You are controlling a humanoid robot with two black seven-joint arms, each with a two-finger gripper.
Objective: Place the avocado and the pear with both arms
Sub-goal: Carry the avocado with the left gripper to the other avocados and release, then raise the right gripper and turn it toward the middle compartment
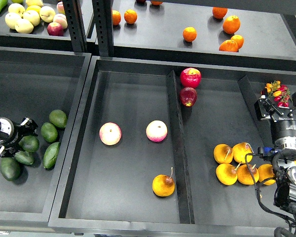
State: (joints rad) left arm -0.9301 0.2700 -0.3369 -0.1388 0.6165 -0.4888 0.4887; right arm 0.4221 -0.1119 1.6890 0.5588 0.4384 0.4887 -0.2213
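My left gripper (20, 138) sits at the far left over the left tray (39, 84). It is shut on the dark green avocado (28, 143), which is among the other avocados there. I cannot tell whether the avocado touches the tray floor. The yellow-orange pear (164, 185), with a brown blotch and a stem, lies alone at the front of the middle tray (133, 98). My right gripper (279, 107) is at the far right edge, its fingers apart and empty, right by some small red and yellow fruit.
Several loose avocados (52, 154) lie around the held one. Two pink-and-cream apples (110, 134) lie in the middle tray. Two red apples (190, 77) and several pears (227, 174) are in the right compartment, past a divider (177, 148). Oranges and apples are on the back shelves.
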